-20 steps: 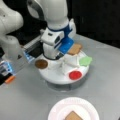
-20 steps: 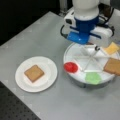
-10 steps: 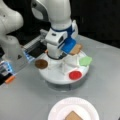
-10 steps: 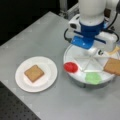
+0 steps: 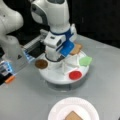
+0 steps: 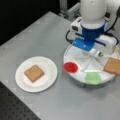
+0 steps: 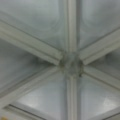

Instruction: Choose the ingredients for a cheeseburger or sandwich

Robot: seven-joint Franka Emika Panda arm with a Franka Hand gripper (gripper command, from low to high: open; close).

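Lowered since the earlier frames: the arm now sits closer over the divided tray, its wrist shifted a little toward the tray's centre; all food pieces lie where they lay before.

Front view, item by item: gripper (image 5: 58, 59) down over the divided tray (image 5: 56, 77), its fingertips hidden behind the wrist body, so whether it is wide, narrow or holding anything cannot be told. Brown patty (image 5: 41, 64) at the tray's left edge. Red disc (image 5: 75, 74) at the tray's lower right. Green piece (image 5: 85, 60) at the tray's right. Tan bread slice (image 5: 76, 49) at the tray's far right, partly behind the blue wrist part. White plate (image 5: 57, 111) on the grey bench (image 5: 25, 100) at this view's bottom, carrying one bread slice on the plate (image 5: 73, 116).

Front view, opposite side: gripper (image 6: 96, 53) above the tray's hub. Red disc (image 6: 70, 67) at the tray's left rim. Green piece (image 6: 93, 77) at the tray's lower edge. Bread slice (image 6: 113, 66) at the tray's right. Plate (image 6: 47, 78) well apart at this view's left, bread slice on the plate (image 6: 34, 73) lying flat on it alone.

Wrist view: tray hub (image 7: 71, 63) with white dividers radiating; the compartments seen hold nothing; no fingertips show.
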